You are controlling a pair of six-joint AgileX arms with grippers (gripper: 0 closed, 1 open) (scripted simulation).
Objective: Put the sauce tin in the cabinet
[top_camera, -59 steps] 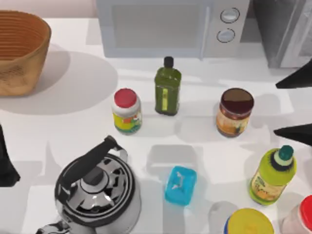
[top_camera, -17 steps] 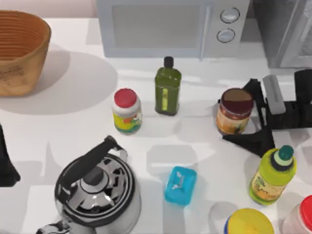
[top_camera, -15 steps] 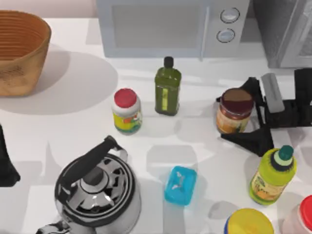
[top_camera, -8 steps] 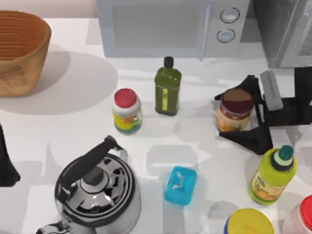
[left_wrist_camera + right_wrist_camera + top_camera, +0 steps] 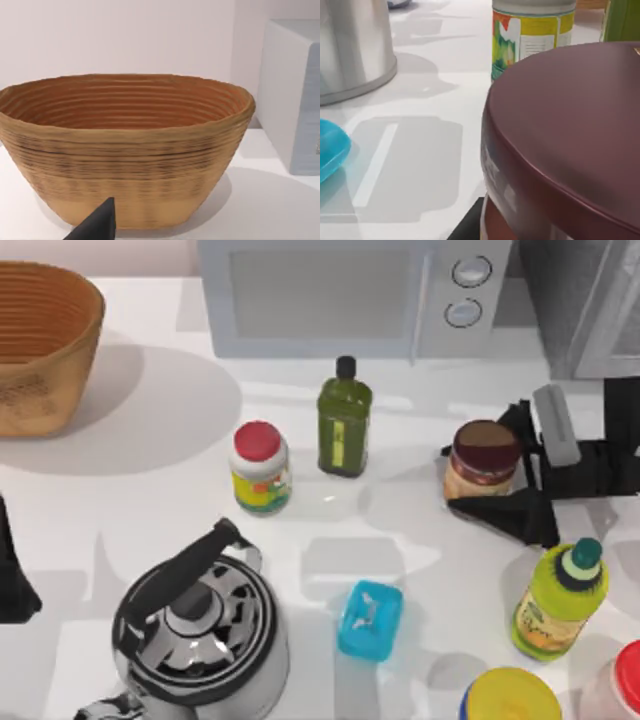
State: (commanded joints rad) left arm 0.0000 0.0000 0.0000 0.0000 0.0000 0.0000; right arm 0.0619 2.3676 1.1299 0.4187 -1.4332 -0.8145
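Note:
The sauce tin point(image 5: 485, 452), squat with a maroon top and orange label, stands on the white table right of centre. My right gripper point(image 5: 462, 478) reaches in from the right edge and is shut on the sauce tin, one finger behind it and one across the lower part of its label. In the right wrist view the tin's maroon top point(image 5: 570, 125) looms close. The cabinet point(image 5: 585, 300), speckled grey with a pale-framed door, stands at the back right corner. My left gripper point(image 5: 10, 575) is parked at the left edge.
Behind the tin is a microwave point(image 5: 350, 295). To its left stand a dark green bottle point(image 5: 344, 420) and a white red-capped jar point(image 5: 260, 468). A yellow-green bottle point(image 5: 558, 602) is near the right gripper. Kettle point(image 5: 200, 625), blue box point(image 5: 370, 620), wicker basket point(image 5: 40, 345).
The right gripper came in from the right edge and straddled the tin. In the last half second its near finger moved in against the tin's label. The left arm stayed still.

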